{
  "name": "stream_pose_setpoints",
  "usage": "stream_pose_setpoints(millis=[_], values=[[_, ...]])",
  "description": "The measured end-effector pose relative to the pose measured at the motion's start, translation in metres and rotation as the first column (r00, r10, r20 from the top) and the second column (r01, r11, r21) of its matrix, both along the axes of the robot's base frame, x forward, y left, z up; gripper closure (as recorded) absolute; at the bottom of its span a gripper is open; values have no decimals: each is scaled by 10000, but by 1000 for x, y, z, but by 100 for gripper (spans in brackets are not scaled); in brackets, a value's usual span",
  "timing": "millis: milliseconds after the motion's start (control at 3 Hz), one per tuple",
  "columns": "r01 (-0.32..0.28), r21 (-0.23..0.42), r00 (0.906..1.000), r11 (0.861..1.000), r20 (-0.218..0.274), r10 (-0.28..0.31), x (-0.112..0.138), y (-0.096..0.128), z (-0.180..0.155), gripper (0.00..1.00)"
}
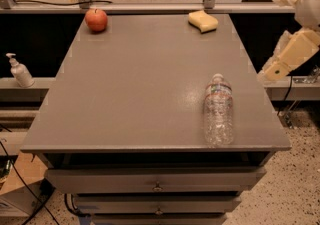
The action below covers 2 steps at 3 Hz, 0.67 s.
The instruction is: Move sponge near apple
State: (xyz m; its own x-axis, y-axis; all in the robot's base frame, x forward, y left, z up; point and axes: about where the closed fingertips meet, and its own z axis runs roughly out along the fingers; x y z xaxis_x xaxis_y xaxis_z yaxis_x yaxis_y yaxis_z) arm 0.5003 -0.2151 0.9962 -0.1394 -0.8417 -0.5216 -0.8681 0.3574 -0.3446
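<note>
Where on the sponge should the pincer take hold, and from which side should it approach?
Grip the sponge across its pinched middle, coming down from above. It lies flat and low near the far right corner of the table, so a sideways approach would probably only push it. The pincer hangs beyond the right edge of the table, well apart from the sponge.
</note>
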Motion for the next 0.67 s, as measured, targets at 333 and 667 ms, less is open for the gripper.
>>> stream_pose_setpoints(millis=[333,667], values=[[-3,198,10000,9998,67,2,6,2,-1,0],[594,739,9982,9955,-11,-595,13,1,-9,0]])
